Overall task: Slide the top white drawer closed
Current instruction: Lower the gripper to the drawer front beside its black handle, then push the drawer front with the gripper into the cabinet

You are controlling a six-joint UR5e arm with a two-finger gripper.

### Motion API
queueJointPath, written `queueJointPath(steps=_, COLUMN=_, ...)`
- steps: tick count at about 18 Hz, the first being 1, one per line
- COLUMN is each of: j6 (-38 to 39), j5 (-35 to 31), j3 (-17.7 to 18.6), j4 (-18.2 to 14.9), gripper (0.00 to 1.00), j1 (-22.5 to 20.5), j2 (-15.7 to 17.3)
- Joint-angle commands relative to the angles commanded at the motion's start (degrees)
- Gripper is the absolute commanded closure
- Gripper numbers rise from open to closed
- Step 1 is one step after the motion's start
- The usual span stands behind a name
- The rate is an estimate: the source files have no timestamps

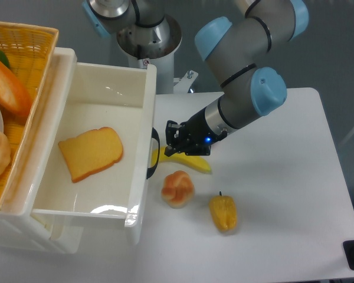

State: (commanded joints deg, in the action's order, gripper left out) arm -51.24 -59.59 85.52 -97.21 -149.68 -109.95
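With the top white drawer [100, 147] pulled fully open at left, press your gripper [170, 140], whose finger state I cannot tell, squarely against the black handle [153, 153], clearing the banana [192, 162].

no readable text, labels, brands or numbers anywhere

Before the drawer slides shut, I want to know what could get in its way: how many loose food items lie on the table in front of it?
4: a banana just right of the top white drawer's handle, a bread roll below it, a yellow pepper further right, and a small red fruit now hidden behind the gripper. The arm may hide others.
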Motion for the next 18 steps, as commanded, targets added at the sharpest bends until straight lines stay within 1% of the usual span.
queueJointPath(steps=6, j6=0.09, j5=0.52, j3=0.0, j4=-1.05, gripper=1.0, j1=0.88, j2=0.53)
queueJointPath(steps=11, j6=0.79, j5=1.23, j3=0.0, j4=-1.23, gripper=1.0, j1=1.41, j2=0.79)
queueJointPath(steps=18, j6=1.67, j5=1.23, j3=0.0, j4=-1.85, gripper=1.0, j1=3.43, j2=1.32)
